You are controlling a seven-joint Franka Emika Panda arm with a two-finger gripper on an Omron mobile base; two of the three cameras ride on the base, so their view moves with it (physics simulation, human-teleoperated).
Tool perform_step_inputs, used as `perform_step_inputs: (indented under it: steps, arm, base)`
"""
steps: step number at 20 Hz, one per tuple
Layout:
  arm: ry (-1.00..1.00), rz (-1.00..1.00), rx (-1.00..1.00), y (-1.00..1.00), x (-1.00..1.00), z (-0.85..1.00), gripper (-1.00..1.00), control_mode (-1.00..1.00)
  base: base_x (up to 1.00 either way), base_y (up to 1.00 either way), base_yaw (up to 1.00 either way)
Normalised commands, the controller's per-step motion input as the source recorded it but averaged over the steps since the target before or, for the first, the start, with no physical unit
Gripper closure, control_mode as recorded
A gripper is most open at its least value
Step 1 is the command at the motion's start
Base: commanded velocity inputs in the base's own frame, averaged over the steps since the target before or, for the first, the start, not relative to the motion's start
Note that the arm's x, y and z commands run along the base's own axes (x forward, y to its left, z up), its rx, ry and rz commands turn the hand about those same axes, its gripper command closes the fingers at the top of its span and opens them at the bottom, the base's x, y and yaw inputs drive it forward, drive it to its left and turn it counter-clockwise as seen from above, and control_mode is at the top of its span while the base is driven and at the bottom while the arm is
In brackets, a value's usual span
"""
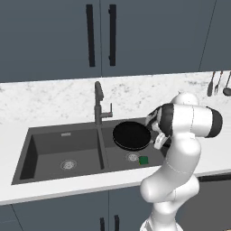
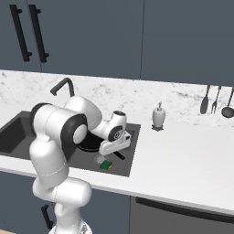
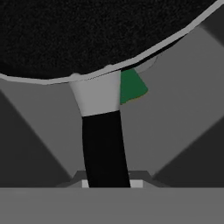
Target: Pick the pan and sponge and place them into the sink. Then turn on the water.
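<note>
pan (image 1: 131,135) gripped over sink (image 1: 31,149) (sponge (image 1: 143,159) below)

Kitchen, marble-look counter (image 2: 183,151) w/ double sink (image 1: 27,155), dark cabinets (image 1: 54,36), utensils (image 2: 215,103) hung on backsplash

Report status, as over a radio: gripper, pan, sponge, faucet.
Gripper shut on pan handle. Pan held over right basin of sink, not yet down. Sponge on basin floor beneath. Faucet dry; nothing blocking.

Left basin (image 1: 49,149) free — faucet (image 1: 98,103) guards divider.
</note>
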Motion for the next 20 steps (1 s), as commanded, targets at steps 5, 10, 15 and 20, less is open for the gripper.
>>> perform_step_inputs:
  steps: [5,10,15,20]
  arm:
    - [0.0,0.0,0.0,0.23,0.17,-0.38,1.0,-1.0]
    - [0.0,0.0,0.0,0.19,0.24,-0.44,1.0,-1.0]
    - [0.0,0.0,0.0,0.12,0.29,-0.43,1.0,-1.0]
    - [0.0,0.0,0.0,0.13,0.22,-0.44,1.0,-1.0]
  base:
    - [0.0,0.0,0.0]
    - [0.0,0.0,0.0]
    - [0.0,0.0,0.0]
    - [0.0,0.0,0.0]
